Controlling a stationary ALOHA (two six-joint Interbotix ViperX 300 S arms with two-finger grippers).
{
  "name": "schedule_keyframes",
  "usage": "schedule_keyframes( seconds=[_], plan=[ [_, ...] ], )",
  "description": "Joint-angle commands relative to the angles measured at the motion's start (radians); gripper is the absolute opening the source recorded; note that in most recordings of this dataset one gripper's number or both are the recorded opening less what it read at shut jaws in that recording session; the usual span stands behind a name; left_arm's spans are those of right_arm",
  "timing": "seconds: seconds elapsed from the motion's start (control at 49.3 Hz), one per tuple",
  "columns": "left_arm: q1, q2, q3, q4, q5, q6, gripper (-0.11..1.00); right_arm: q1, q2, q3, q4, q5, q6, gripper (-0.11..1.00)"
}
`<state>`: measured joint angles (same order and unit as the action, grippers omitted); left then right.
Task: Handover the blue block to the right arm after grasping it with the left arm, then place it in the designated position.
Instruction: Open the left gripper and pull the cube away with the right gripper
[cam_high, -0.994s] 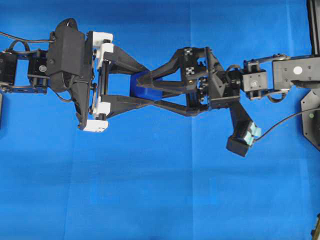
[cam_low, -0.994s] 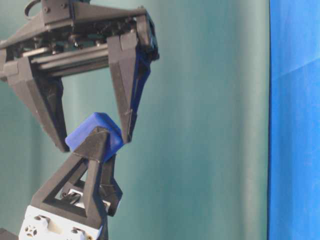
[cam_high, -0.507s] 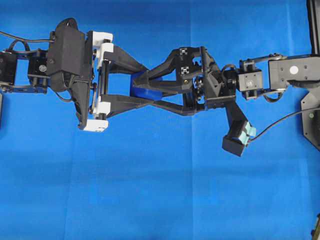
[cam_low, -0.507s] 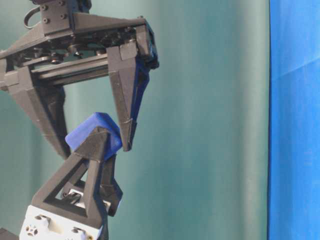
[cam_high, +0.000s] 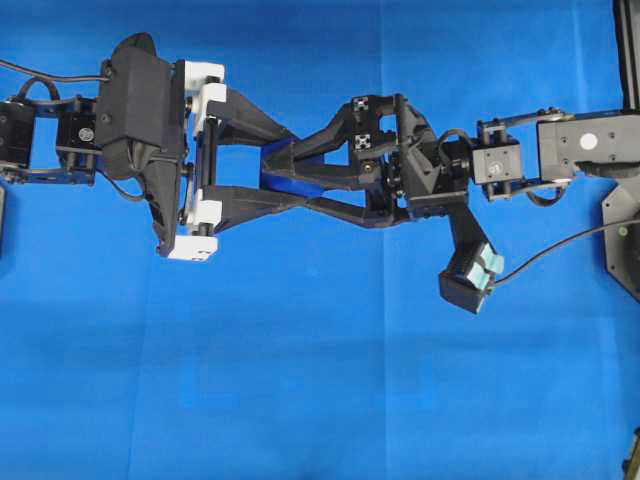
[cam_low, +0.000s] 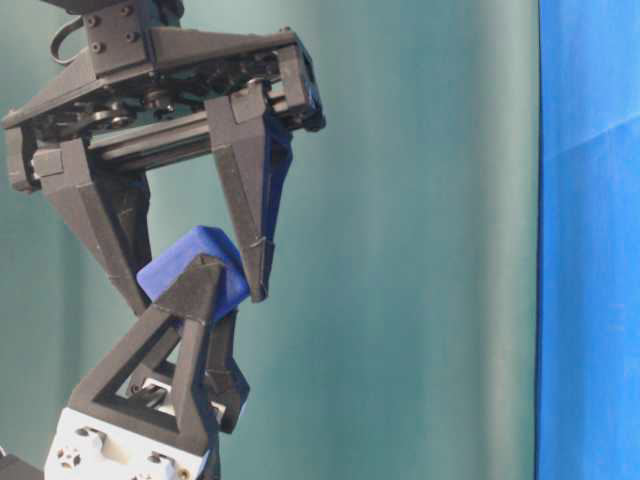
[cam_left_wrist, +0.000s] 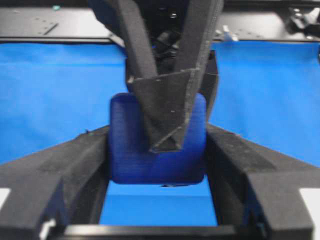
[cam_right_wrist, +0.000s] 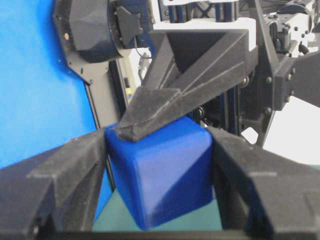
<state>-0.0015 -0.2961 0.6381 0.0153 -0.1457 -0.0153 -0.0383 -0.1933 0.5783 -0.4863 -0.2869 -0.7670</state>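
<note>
Between matte black fingers, seemingly both grippers', sits rounded blue block (cam_right_wrist: 162, 172).

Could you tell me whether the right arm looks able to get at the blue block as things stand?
Probably yes: the right gripper already has its fingers on both sides of the blue block, crosswise to the left gripper holding it, and nothing blocks it.

No readable text, brand, or number appears anywhere; the only markings are small black-and-white square tags (cam_high: 369, 120) on the all-black right gripper's body, their patterns too small to make out.
</note>
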Motion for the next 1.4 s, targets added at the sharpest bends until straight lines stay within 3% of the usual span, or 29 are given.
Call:
schedule_keyframes(
  seconds=[0.0, 0.325, 0.467, 0.548, 0.913, 1.379],
  plan=[
    [-0.003, -0.012, -0.017, -0.002, -0.006, 0.0, 0.48, -0.003, -0.012, -0.032, 0.008, -0.003, 0.008, 0.52],
    [-0.003, -0.009, -0.018, -0.002, -0.006, -0.028, 0.49, -0.003, -0.012, -0.031, 0.008, -0.003, 0.008, 0.52],
    [-0.006, -0.011, -0.017, -0.002, -0.014, -0.038, 0.84, -0.003, -0.012, -0.031, 0.008, -0.002, 0.008, 0.52],
    [-0.006, -0.011, -0.017, -0.002, -0.017, -0.038, 0.93, -0.003, -0.012, -0.031, 0.008, -0.002, 0.008, 0.52],
    [-0.003, -0.017, -0.009, -0.002, -0.018, -0.038, 0.93, -0.002, -0.048, 0.002, 0.012, 0.006, 0.015, 0.52],
    [-0.002, -0.021, -0.005, -0.002, -0.015, -0.038, 0.93, 0.021, -0.296, 0.178, 0.014, 0.101, 0.052, 0.52]
  ],
)
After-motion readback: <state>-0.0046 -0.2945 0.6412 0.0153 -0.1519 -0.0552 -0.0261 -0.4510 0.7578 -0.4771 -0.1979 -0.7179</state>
